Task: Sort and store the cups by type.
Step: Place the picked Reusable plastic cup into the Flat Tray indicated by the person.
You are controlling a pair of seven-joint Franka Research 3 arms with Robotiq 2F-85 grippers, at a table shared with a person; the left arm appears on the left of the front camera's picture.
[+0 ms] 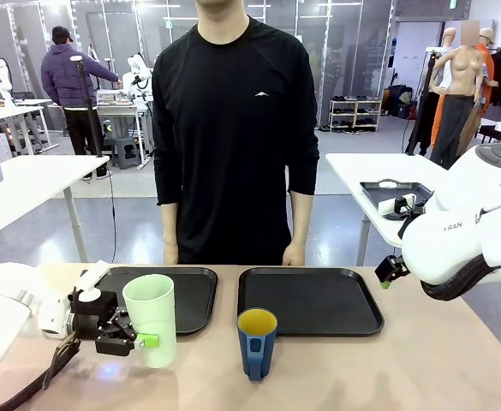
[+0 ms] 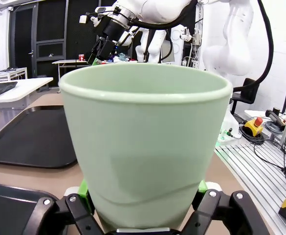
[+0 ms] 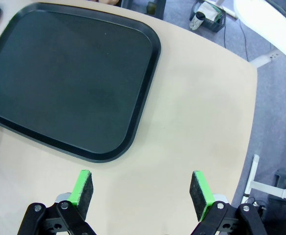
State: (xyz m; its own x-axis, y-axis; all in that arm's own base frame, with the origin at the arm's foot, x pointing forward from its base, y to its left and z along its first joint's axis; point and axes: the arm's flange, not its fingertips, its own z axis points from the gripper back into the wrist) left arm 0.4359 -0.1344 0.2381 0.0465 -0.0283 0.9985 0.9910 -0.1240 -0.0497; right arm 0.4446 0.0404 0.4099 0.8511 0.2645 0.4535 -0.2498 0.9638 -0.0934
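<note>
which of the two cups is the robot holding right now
The tall mint-green tumbler, clamped near its base in the left hand. The shorter blue mug with the yellow inside stands untouched on the table.

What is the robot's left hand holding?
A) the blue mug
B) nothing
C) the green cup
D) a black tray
C: the left hand is shut on the green cup, a green pad pressed to its side, while the blue mug stands by itself on the table.
</note>
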